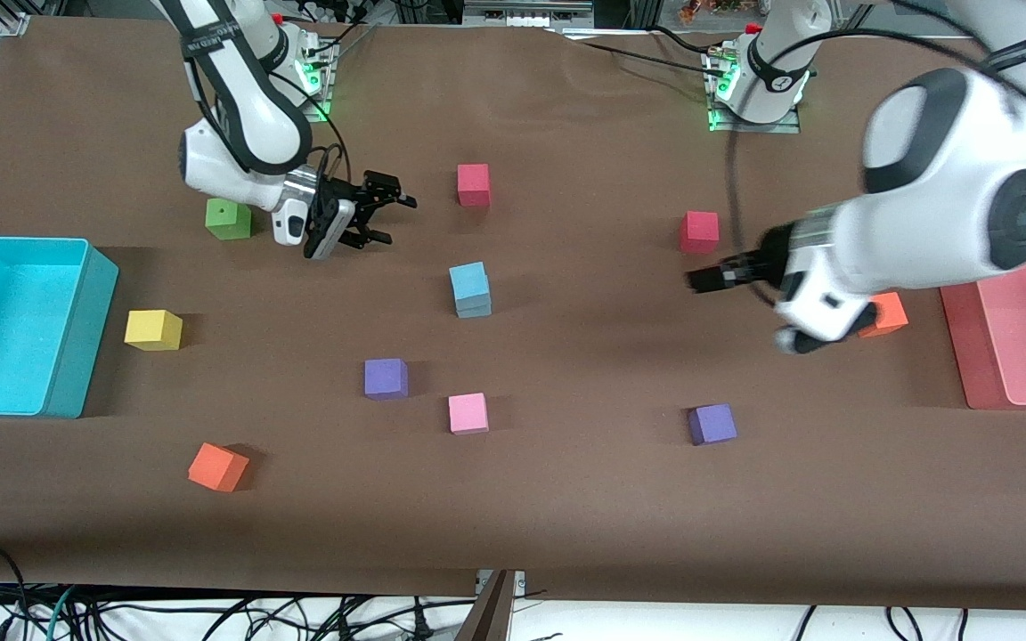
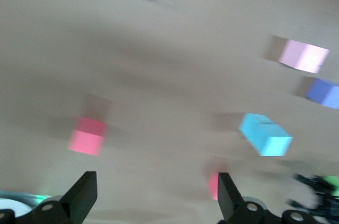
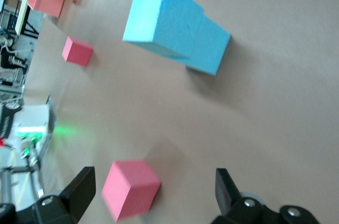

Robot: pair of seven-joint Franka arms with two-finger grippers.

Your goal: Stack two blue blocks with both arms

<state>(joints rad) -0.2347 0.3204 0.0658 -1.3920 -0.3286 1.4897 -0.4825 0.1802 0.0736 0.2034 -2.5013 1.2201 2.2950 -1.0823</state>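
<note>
Although the two blue blocks already sit stacked mid-table, well clear of every edge, the top one looks slightly offset. Both claws gape wide and empty: right gripper nearby, left gripper farther off. A stray sweep could topple the stack.

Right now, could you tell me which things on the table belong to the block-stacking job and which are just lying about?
Job: top blue block on bottom blue block; left end effector, open; right end effector, open.

Lying about: cyan bin, red tray, green, yellow, two orange, two purple, three red and pink cubes.
</note>
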